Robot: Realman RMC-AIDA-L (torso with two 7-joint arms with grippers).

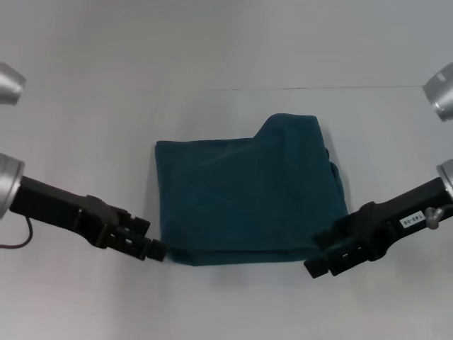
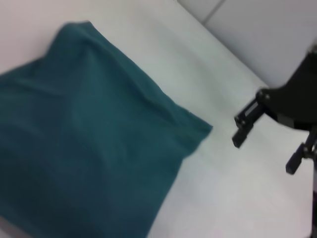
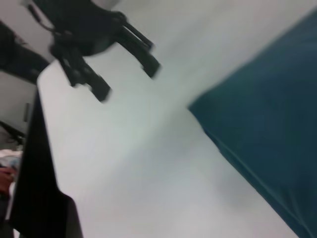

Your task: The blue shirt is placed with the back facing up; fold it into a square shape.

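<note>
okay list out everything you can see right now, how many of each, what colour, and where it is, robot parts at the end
blue shirt: one, dark teal-blue, folded into a rough square at the middle of the table, an extra flap sticking out at its far right corner.
table: one, white, under everything.
cable: one, dark, at the robot's left edge by the left arm.
left gripper: one, black, open, just off the shirt's near left corner, not touching it.
right gripper: one, black, open, just off the shirt's near right corner.
</note>
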